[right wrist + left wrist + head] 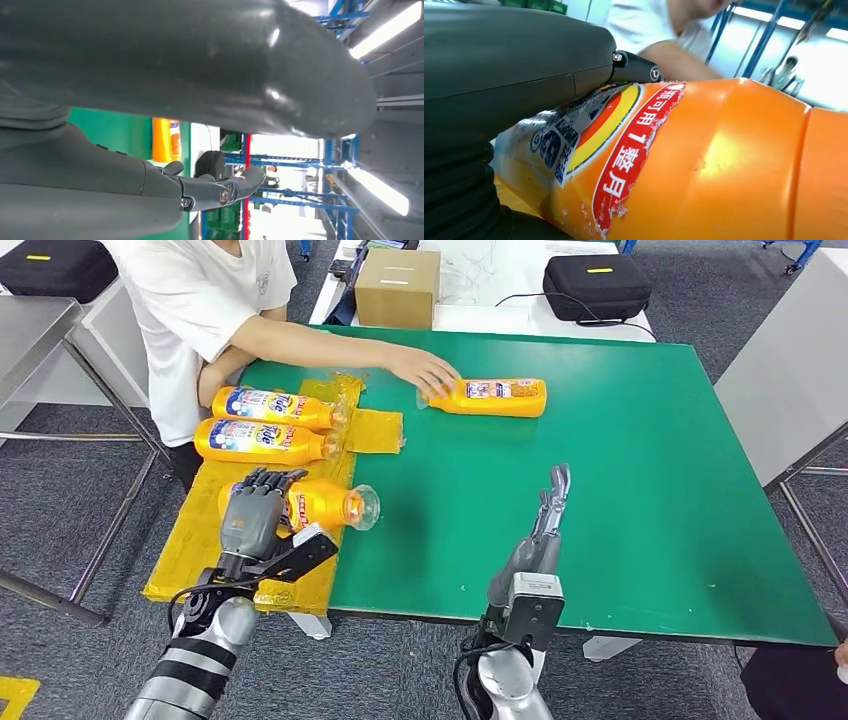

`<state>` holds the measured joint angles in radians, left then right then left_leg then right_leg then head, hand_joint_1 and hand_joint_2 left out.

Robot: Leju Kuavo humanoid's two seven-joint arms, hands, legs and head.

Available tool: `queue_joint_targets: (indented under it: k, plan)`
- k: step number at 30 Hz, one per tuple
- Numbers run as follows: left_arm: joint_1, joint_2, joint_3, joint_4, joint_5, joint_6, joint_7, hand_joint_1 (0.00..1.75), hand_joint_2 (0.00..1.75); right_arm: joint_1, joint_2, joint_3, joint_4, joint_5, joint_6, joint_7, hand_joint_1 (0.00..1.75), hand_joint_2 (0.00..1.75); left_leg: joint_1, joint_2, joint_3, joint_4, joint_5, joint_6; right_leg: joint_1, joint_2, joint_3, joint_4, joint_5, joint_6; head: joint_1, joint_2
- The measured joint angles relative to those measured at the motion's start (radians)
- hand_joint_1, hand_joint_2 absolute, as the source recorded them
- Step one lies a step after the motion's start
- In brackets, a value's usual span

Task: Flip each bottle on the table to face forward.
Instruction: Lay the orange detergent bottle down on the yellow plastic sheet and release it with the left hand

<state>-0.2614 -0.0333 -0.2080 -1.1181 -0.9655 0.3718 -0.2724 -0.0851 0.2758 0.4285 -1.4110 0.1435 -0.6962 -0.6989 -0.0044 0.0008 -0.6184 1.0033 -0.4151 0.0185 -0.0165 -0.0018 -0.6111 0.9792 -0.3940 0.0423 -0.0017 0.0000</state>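
Here left hand [257,512] grips orange bottle [325,504].

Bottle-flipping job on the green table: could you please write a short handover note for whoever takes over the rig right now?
Left hand: grips the nearest bottle, which is held in the air above the yellow mat, cap toward the green table.
Right hand: open, fingers straight, above the table, holding nothing.
Two more bottles lie side by side further up the mat, Tide labels showing.
A person's hand rests on a fourth bottle lying on the table.
Done: the two labelled bottles look finished.
Left: probably the gripped bottle, then the fourth.
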Motion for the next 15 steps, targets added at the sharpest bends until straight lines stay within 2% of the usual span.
queue_joint_targets:
  k: [6,12,13,15]
  plan:
    - [-0.054,0.044,-0.004,0.120,-0.072,-0.100,0.070,1.75,1.75,0.011,-0.017,0.013,-0.027,-0.014,0.008,0.000,0.00,0.00,0.000,0.000,0.000,0.000,0.000,0.000,0.000,0.000,0.000,0.000,0.000,0.000,0.000,0.000]
    - [-0.145,0.074,-0.030,0.261,-0.156,-0.227,0.090,1.72,1.75,0.010,-0.022,0.013,-0.025,-0.030,0.054,0.000,0.00,0.00,0.000,-0.001,0.000,0.000,0.001,0.000,0.000,0.000,0.001,0.000,0.000,0.000,0.000,0.000]
    - [-0.163,0.079,-0.040,0.286,-0.173,-0.240,0.092,1.51,1.75,0.009,-0.022,0.013,-0.024,-0.033,0.061,0.000,0.00,0.00,0.000,-0.001,0.000,0.000,0.001,0.000,0.000,0.000,0.001,0.000,0.000,0.000,0.000,0.000]
    - [-0.195,0.086,-0.060,0.331,-0.198,-0.262,0.095,0.65,1.75,0.008,-0.022,0.013,-0.020,-0.038,0.073,0.000,0.00,0.00,0.000,-0.001,0.000,0.000,0.001,0.000,0.000,0.000,0.001,0.000,0.000,0.000,0.000,0.000]
